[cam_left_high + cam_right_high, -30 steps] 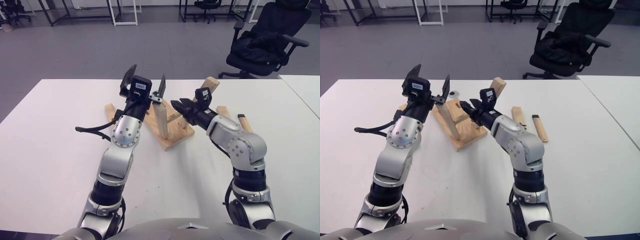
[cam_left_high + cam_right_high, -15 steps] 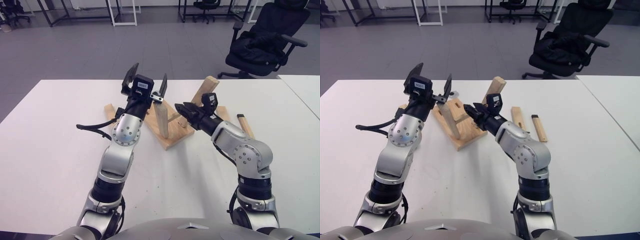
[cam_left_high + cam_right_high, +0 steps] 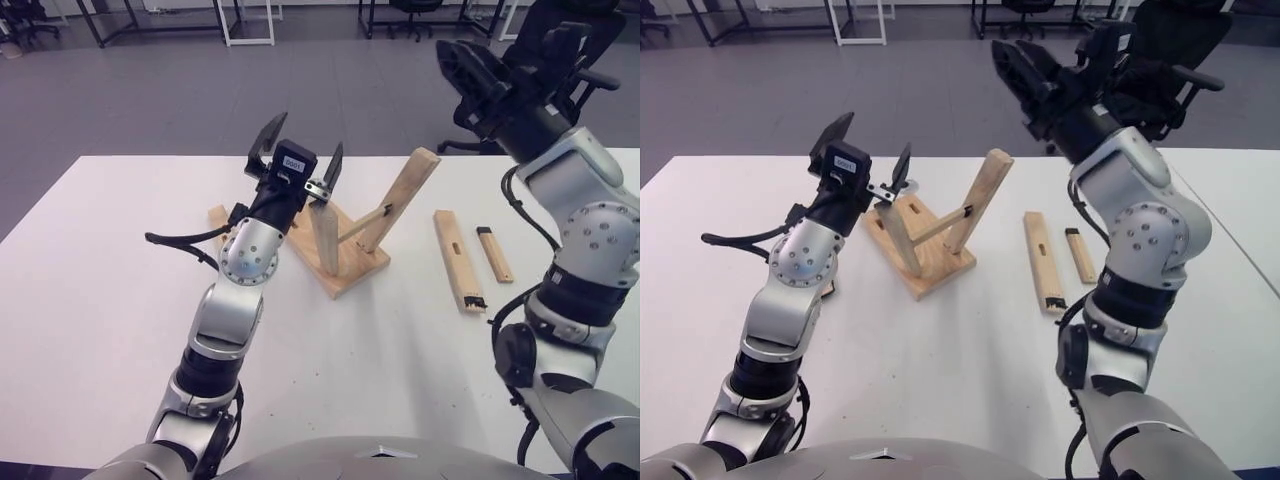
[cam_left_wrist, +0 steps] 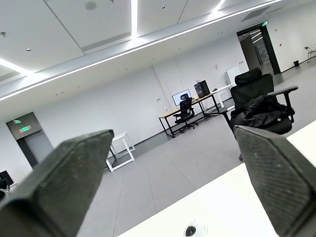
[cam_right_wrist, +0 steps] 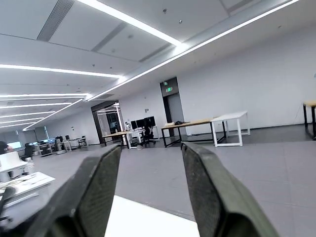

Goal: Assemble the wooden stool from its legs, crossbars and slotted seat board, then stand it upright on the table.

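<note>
Lying near stool [image 3: 327, 240]: long bar [image 3: 455, 262]; short bar [image 3: 494, 255].

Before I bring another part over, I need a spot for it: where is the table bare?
The table is bare left of the left arm, and in front of the half-built stool between the arms. It is crowded around the stool, where the open left gripper hovers, and right of it, where a slotted bar and a shorter piece lie.
</note>
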Controlling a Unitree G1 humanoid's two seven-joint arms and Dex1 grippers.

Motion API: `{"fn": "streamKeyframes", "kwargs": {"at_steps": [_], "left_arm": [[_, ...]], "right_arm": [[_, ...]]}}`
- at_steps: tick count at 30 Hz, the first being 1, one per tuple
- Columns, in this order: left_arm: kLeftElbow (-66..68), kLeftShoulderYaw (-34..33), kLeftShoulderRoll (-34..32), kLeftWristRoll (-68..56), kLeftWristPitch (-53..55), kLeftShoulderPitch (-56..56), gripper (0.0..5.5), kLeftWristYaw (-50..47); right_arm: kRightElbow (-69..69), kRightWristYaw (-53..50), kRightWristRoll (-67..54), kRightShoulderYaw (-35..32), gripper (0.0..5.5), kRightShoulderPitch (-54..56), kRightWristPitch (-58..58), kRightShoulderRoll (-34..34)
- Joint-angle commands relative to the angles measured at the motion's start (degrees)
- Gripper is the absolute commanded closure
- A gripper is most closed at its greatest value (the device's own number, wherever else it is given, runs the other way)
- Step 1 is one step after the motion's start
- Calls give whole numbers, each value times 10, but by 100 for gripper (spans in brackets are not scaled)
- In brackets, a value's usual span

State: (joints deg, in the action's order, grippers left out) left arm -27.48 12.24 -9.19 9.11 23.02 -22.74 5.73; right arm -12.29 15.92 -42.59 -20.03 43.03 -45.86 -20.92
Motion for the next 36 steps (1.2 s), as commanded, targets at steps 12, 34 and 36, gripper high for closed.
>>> {"fn": "streamKeyframes", "kwargs": {"at_steps": [12,34,36], "left_arm": [[141,-91,-101,27,-95,225,100,36],[441,5,-97,42,-312,140,100,96],[375,-16,-103,26,-284,162,100,100]], "right_arm": [[431,153,366,274,323,-139,384,-22],[207,241,385,277,323,-296,362,-43],[194,228,381,262,323,-298,350,-48]]}}
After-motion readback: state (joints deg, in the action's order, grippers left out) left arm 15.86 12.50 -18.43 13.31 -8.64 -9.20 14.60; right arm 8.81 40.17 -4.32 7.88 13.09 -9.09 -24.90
